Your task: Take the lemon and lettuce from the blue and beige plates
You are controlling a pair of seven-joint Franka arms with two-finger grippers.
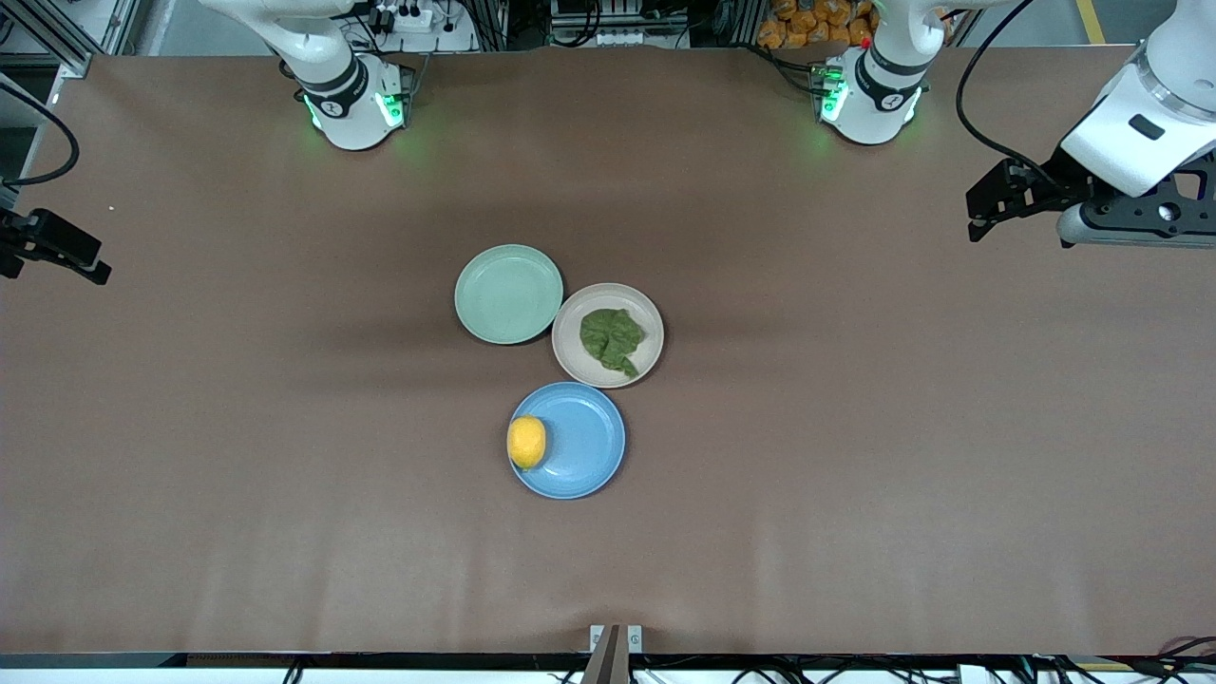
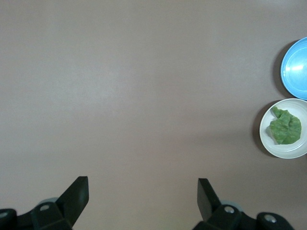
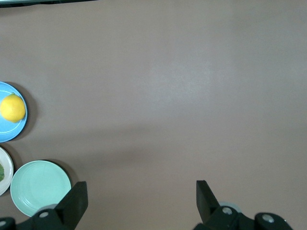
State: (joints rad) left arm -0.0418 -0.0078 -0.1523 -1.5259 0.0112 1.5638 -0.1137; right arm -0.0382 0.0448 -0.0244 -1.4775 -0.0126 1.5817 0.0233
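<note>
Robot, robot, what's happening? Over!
Both grippers open, waiting at table ends. Lemon on blue plate, lettuce on beige plate. Nothing blocking.

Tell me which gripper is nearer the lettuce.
Left. The left gripper hangs over bare table toward its arm's end, with the lettuce on the beige plate midtable. The right gripper hangs at its own table end, farther off. Both are open.

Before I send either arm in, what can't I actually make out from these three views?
- Lemon: its underside and contact with the blue plate are hidden in the front view.
- Lettuce: whatever lies under it on the beige plate is covered.
- Right gripper: mostly cut off by the front view's edge.
- Left wrist view: lemon out of frame, blue plate cropped.
- Left gripper: open, waiting.
</note>
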